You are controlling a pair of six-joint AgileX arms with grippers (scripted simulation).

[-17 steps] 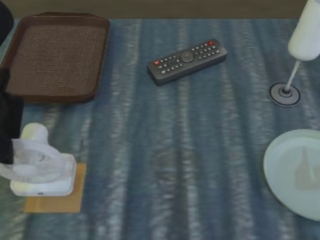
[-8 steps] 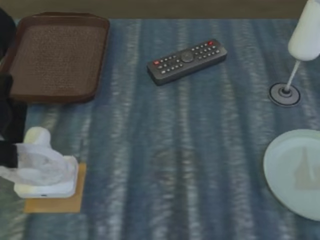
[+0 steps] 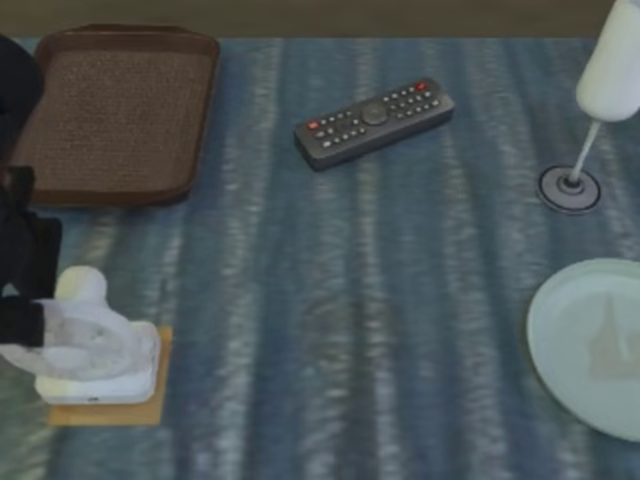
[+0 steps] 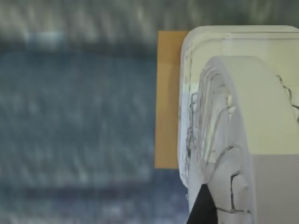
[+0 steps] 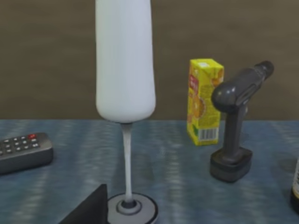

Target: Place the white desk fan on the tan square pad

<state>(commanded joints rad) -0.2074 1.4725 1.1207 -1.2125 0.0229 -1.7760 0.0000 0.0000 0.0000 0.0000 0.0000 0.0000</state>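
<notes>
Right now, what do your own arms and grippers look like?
Little shows. My left arm is matte black and blocky at the table's left edge, with no cables or markings visible. A black fingertip is a plain dark wedge. Of the right gripper, only a dark angled corner shows.

We see the top view dim and even, with soft pale streaks running down the bench (image 3: 400,300) and no hard shadows under the remote (image 3: 374,122) or the lamp (image 3: 608,70). The plate (image 3: 590,345) glows pale against the dark surface, with a faint upright shape mirrored in it. The left arm at the view's left edge reads as a near-black mass. In the left wrist view the fan (image 4: 233,135) sits very close and washed out, and the bench behind it is smeared. The right wrist view is brighter and evenly lit, with slight softness throughout.
</notes>
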